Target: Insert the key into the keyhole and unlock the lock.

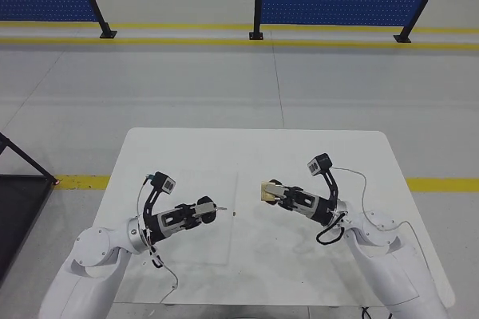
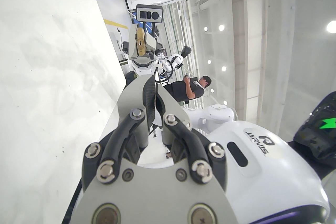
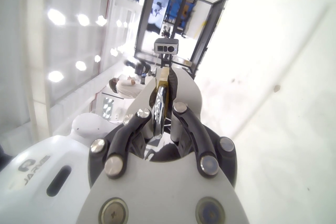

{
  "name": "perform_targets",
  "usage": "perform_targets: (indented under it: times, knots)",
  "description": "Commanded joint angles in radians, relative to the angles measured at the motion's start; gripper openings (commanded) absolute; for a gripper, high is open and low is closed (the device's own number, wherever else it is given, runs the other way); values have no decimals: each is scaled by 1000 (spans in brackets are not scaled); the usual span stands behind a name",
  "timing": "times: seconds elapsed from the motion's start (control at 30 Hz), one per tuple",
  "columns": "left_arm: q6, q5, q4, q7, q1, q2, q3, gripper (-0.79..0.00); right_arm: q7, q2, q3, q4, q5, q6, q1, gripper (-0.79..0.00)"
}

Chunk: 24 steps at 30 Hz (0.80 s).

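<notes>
Brass of the lock (image 2: 140, 49) faces the left wrist camera end-on, with the keyhole (image 2: 141, 41) plain as a dark slot. It is held out beyond the tips of the left gripper (image 2: 152, 83), whose fingers are pressed together. The right wrist view gives the same lock from behind. The shiny shackle (image 3: 159, 107) lies back between the fingers of the right gripper (image 3: 165, 75), which clamp the brass body at their tips. From above, a thin sliver juts from the left fingertips toward the lock. It is probably the key (image 1: 216, 210), though it is too small to be sure, and a gap separates it from the lock. Both grippers hang over the white table (image 1: 184, 159), and a faint seam (image 1: 238, 239) in its top runs under that gap.
</notes>
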Motion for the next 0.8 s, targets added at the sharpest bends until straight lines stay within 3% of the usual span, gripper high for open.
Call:
perform_targets:
  times: [0.0, 0.17, 0.4, 0.77]
  knots:
    - [-23, 21, 5, 10, -8, -1, 12, -785, -1, -1, -5, -3, 15, 3, 3, -785]
    - [-76, 91, 15, 43, -28, -2, 41, -785, 21, -5, -22, 4, 71, 21, 20, -785]
    - [-125, 65, 43, 80, -52, -9, 89, -785, 45, -7, -47, 12, 68, 22, 40, -785]
    - [-157, 67, 71, 103, -75, -11, 124, -785, -5, -14, -93, -2, 5, 24, 50, -785]
